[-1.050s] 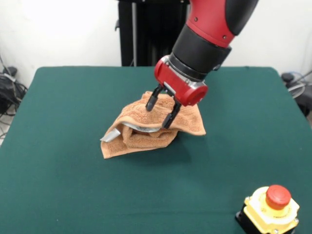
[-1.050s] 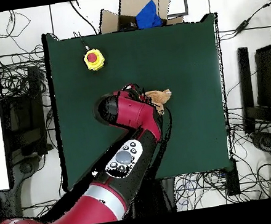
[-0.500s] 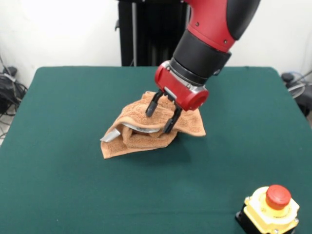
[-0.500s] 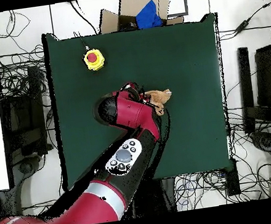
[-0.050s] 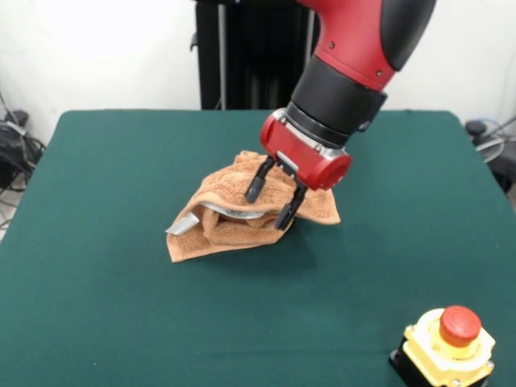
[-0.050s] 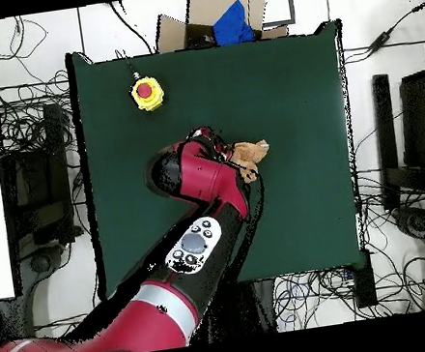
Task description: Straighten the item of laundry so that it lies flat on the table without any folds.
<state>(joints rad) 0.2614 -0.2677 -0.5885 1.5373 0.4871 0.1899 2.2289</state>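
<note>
Towel [image 5: 242, 211] is bunched w/ folds mid-table [image 5: 105, 306], right under my gripper [image 5: 269, 203], whose jaws are spread wide, holding nothing. I'm at the grab step; next I need to pinch an edge, then pull out.

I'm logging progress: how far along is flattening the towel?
Nothing is flattened: the orange-tan terry-cloth towel is a crumpled, folded heap on the dark green felt table. In hand: the open black gripper hangs over the heap's right part, holding nothing. Left: grasping an edge and spreading it flat.
</note>
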